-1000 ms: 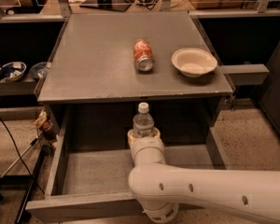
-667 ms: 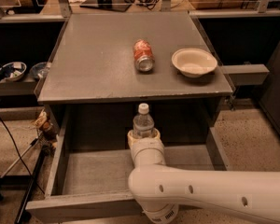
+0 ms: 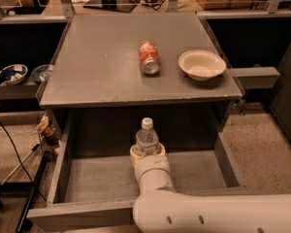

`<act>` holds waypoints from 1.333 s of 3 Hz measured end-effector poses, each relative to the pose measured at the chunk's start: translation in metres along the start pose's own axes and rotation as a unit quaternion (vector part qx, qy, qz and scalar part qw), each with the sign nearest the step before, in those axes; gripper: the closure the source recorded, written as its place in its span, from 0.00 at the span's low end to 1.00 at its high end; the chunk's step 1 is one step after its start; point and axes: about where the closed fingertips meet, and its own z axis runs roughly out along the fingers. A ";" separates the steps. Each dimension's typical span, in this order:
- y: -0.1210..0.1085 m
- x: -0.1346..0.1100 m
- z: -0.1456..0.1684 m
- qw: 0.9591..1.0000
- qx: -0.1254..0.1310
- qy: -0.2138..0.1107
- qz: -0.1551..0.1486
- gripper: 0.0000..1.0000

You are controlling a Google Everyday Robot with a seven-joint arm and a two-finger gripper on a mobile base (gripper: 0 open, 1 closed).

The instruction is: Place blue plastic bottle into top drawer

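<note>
While top drawer [image 3: 97, 178] is pulled open, blue plastic bottle [image 3: 147, 137] is held upright inside it, clamped by gripper [image 3: 147, 152]; red can [image 3: 149, 57] and bowl [image 3: 202, 64] are seen on cabinet top [image 3: 97, 67].

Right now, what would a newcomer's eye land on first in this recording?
The white arm fills the bottom of the view, its gripper closed around the blue plastic bottle, which stands upright over the open top drawer. On the cabinet top behind it, a red soda can lies on its side, with a cream bowl to its right.
</note>
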 end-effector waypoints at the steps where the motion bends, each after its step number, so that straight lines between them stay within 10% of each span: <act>1: -0.002 0.002 -0.004 1.000 -0.001 0.002 -0.004 1.00; 4: -0.016 -0.008 0.015 1.000 0.027 0.009 -0.012 1.00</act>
